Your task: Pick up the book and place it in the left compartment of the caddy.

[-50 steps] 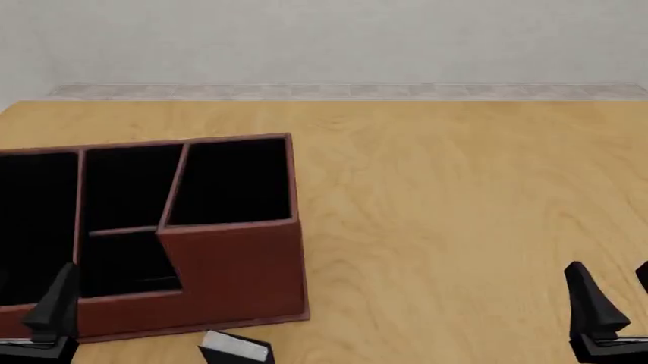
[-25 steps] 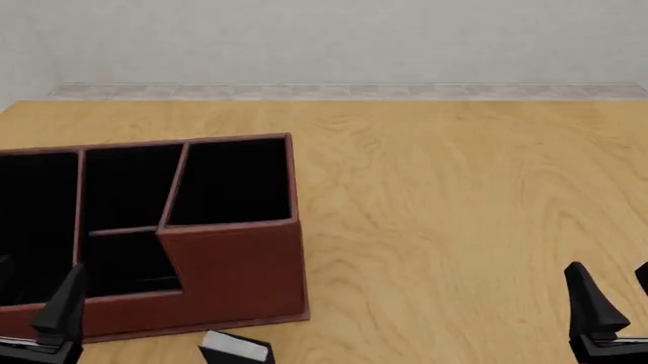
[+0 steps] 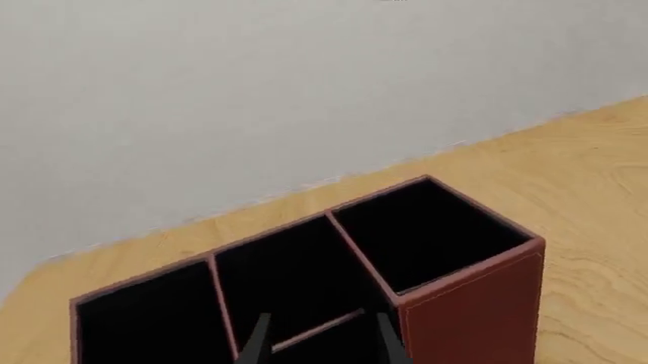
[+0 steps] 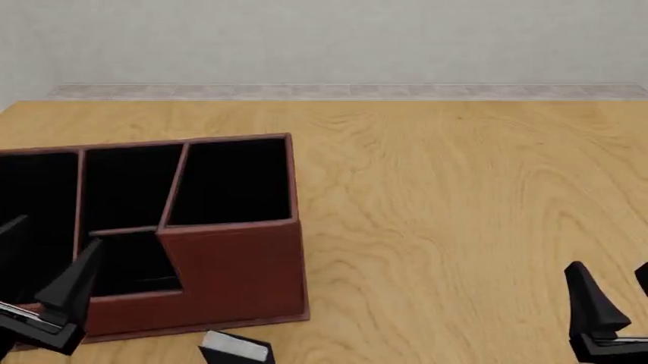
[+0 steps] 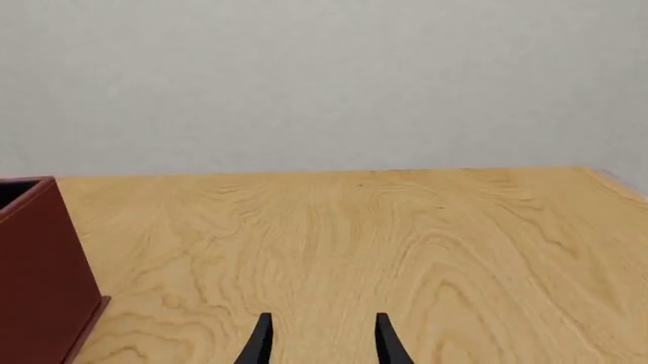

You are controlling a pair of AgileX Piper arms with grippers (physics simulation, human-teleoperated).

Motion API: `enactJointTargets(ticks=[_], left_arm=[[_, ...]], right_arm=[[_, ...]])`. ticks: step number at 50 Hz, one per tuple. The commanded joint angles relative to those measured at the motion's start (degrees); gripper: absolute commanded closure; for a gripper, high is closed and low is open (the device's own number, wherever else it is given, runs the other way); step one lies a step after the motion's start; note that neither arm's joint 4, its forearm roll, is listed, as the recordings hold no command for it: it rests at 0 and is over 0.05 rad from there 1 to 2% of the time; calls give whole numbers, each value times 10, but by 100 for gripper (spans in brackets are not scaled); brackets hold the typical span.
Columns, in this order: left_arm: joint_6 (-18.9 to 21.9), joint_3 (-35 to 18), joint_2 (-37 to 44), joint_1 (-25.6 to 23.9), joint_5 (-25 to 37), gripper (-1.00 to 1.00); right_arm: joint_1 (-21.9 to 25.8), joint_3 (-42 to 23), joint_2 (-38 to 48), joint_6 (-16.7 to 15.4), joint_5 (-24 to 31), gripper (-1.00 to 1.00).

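book (image 4: 235, 348) right of left jaws (untouched)

I see caddy (image 4: 233, 258) on table (image 4: 456, 197), left side. Left compartment (image 4: 36, 220) at its far-left end. Book (image 4: 235, 347) just before caddy's near wall. My left gripper (image 4: 41, 277) over caddy's near-left part; right gripper (image 4: 623, 303) well apart, near right.

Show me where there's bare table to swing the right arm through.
Bare wood runs from the caddy rightward to the right gripper and back to the wall. Crowded only at near left: the book lies just in front of the caddy, beside the left gripper.
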Motion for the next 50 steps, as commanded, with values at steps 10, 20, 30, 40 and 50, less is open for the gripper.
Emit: enactJointTargets(ticks=[10,20,30,40,50], left_arm=[[51,-132,60,-129,86,-100],[109,-221,134,-192,141,-100],[162,-288,208,-259,191,-100],[199,-320,234,-345,260,-100],[204,-373,289,-376,296,-100]], right_arm=[[-2,0,4,7,-3,-100],[-2,0,6,14,-6,-100],[0,0,13,16,-11,-100],[1,1,30,19,-24,-100],[3,1,54,24,-42,-100]])
